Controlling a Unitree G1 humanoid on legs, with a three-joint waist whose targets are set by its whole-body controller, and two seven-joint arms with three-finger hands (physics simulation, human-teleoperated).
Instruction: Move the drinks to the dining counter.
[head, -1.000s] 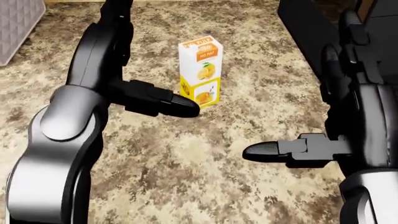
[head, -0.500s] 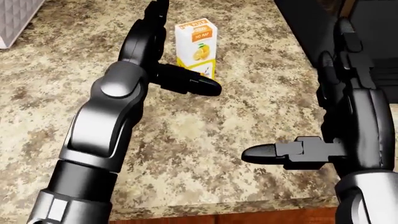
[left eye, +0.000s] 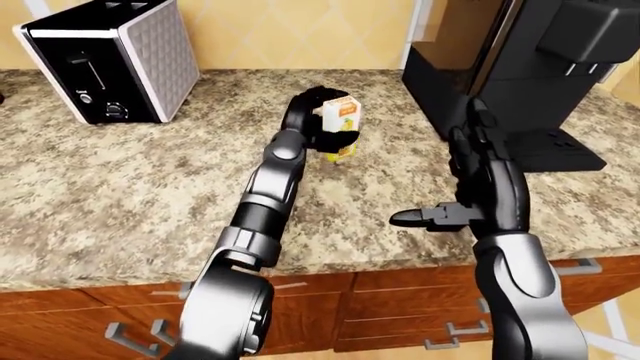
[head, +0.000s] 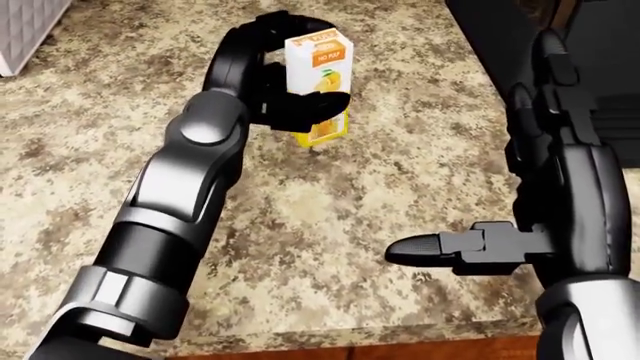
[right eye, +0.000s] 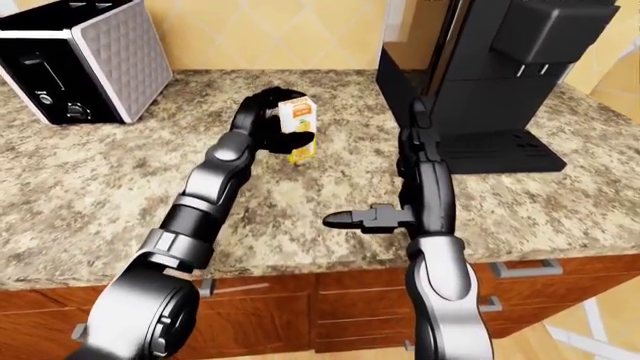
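Since half a second ago, left hand has closed round the white-and-yellow orange juice carton, earlier only beside it.

Head view: carton upright, near the top centre, fingers wrapped about its middle; whether its base touches the speckled granite desk cannot be told. Right hand hangs open, thumb pointing left, well apart from the carton.

Left-eye view: black-and-silver toaster at upper left, black coffee machine at upper right, wooden drawers beneath the desk edge.
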